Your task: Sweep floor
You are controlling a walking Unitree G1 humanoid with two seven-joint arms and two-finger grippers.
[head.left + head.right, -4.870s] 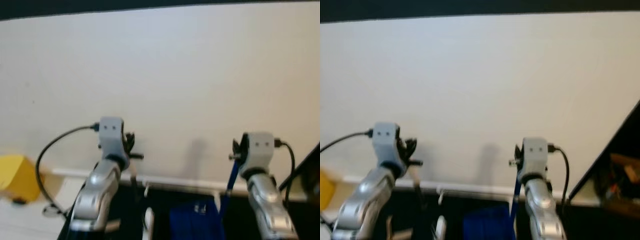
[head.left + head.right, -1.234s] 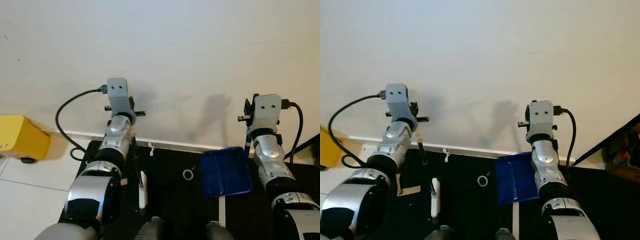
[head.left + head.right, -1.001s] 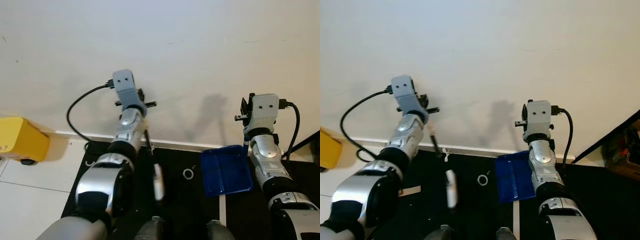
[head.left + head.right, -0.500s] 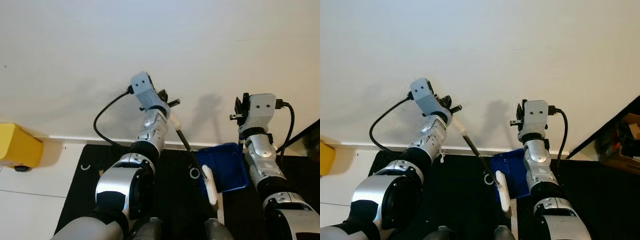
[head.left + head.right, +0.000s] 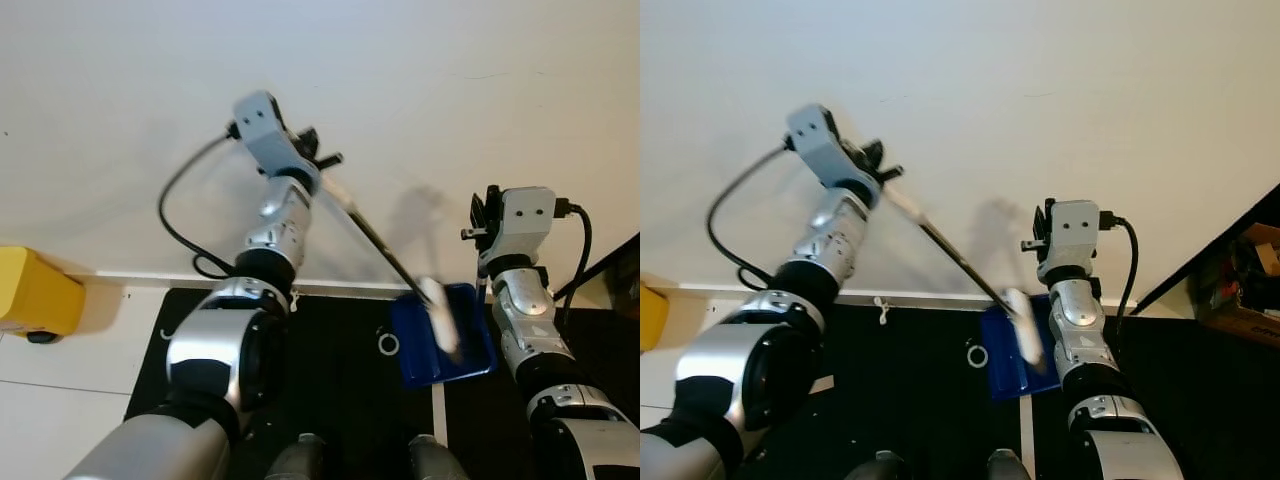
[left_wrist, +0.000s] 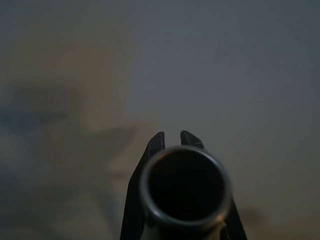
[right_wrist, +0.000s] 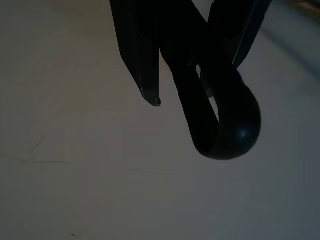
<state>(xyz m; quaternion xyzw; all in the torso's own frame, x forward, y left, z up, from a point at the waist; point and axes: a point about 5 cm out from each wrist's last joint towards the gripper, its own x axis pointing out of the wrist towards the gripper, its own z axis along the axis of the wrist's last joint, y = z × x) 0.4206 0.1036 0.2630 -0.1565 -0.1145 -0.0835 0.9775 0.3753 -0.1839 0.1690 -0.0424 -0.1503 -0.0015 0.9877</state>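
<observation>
My left gripper [image 5: 322, 162] is raised in front of the wall, shut on the thin black handle of a small broom [image 5: 385, 250]. The handle slants down to its blurred white brush head [image 5: 440, 315], which hangs over the blue dustpan [image 5: 412, 348]. The dustpan rests on a black mat [image 5: 330, 370], and my right gripper [image 5: 478, 228] is shut on its blue handle [image 5: 486, 292]. In the left wrist view the handle's round end [image 6: 184, 187] sits between the fingers [image 6: 156, 143]. The right wrist view shows the dustpan handle's dark loop [image 7: 227, 130] between dark fingers [image 7: 145, 75].
A small white ring [image 5: 388, 345] lies on the mat just left of the dustpan, and a white scrap [image 5: 293, 297] lies by the baseboard. A yellow object [image 5: 35, 300] sits on the pale tiles at far left. Dark furniture [image 5: 612, 290] stands at the right. A plain wall is straight ahead.
My left arm swung the broom from the left across the mat to the right; the brush head now hangs over the dustpan. The right arm and dustpan hardly moved.
</observation>
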